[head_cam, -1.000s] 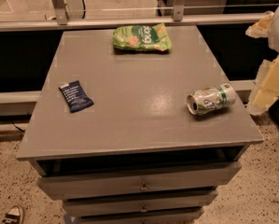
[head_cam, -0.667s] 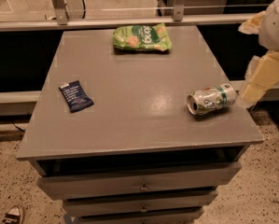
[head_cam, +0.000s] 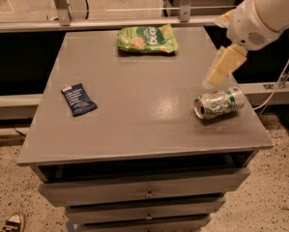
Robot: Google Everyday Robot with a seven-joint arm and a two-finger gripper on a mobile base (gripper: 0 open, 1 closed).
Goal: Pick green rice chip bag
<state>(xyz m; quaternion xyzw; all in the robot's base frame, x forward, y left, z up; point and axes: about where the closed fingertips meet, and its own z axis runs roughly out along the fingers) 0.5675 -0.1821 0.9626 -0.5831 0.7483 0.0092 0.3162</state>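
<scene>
Plainly: green rice chip bag [head_cam: 147, 38] lies flat at upper centre of frame, near the far edge of the table [head_cam: 134, 129]. Gripper [head_cam: 216, 74] hangs at right of frame, just above a drink can [head_cam: 219, 103] lying on its side, well apart from the bag. Released, not clenched. Risks: a low sweep could set the can rolling off the right edge, and a pushed pouch could slide over the far edge.

We are seeing the rice chip bag [head_cam: 147, 39] lying at the far middle of the table [head_cam: 134, 129], the wrapper [head_cam: 79, 99] lying at the left and the can [head_cam: 219, 103] on its side at the right. Our gripper [head_cam: 217, 72] is hovering just behind the can, right of the bag.
</scene>
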